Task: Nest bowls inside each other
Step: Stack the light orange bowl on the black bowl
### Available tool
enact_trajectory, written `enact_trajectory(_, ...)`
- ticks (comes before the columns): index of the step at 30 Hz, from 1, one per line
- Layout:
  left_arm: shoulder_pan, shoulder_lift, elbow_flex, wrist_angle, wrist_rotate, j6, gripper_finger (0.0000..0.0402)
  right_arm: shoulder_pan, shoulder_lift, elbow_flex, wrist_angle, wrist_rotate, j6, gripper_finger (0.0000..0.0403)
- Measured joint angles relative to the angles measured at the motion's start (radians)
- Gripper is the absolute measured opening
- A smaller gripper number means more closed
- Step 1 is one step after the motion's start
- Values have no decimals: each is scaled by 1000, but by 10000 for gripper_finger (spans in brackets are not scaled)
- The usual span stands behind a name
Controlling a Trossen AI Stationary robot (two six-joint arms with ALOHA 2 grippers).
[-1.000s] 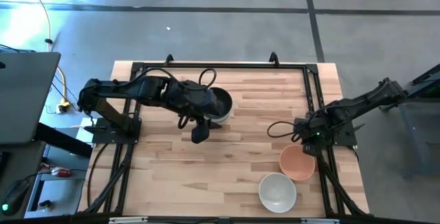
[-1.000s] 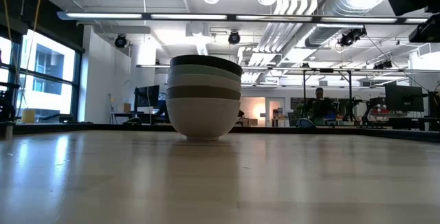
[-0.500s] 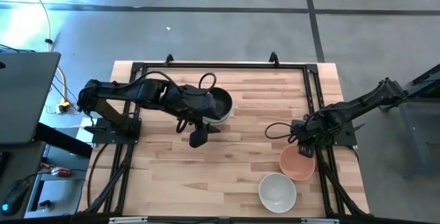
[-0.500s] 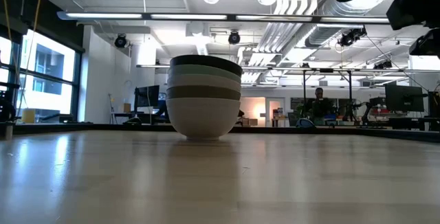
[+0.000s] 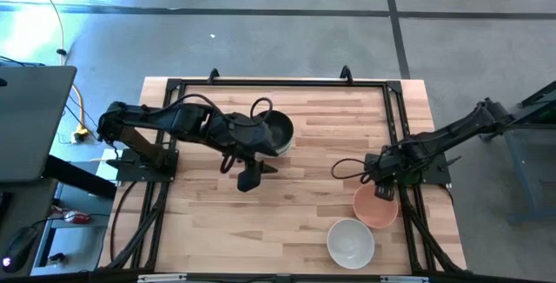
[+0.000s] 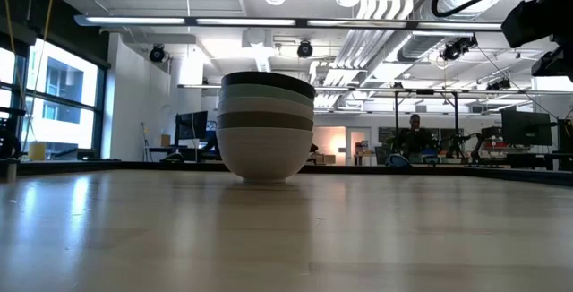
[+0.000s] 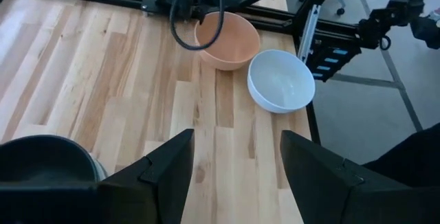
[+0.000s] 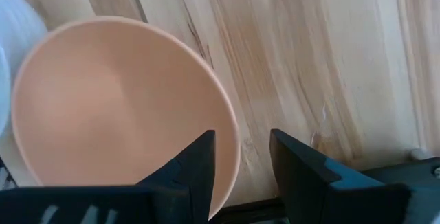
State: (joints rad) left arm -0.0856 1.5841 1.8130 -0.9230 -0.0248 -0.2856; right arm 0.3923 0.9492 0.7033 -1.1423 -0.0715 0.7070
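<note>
A stack of nested bowls (image 6: 266, 126), black on top and white at the bottom, is seen on the wooden table (image 5: 304, 127), just beside the left arm. A peach-orange bowl (image 8: 117, 107) and a white bowl (image 5: 350, 241) are placed close together near the table's right front corner. The right gripper (image 8: 237, 165) is held over the peach-orange bowl with its fingers parted, one to each side of the rim. The left gripper (image 7: 237, 169) is held spread and empty above bare boards, beside the stack.
</note>
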Motion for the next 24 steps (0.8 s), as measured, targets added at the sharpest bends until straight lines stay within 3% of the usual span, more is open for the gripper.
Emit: enact_trajectory(24, -72, 0, 0, 0, -37, -30, 207, 0, 231, 0, 140, 10, -87, 132)
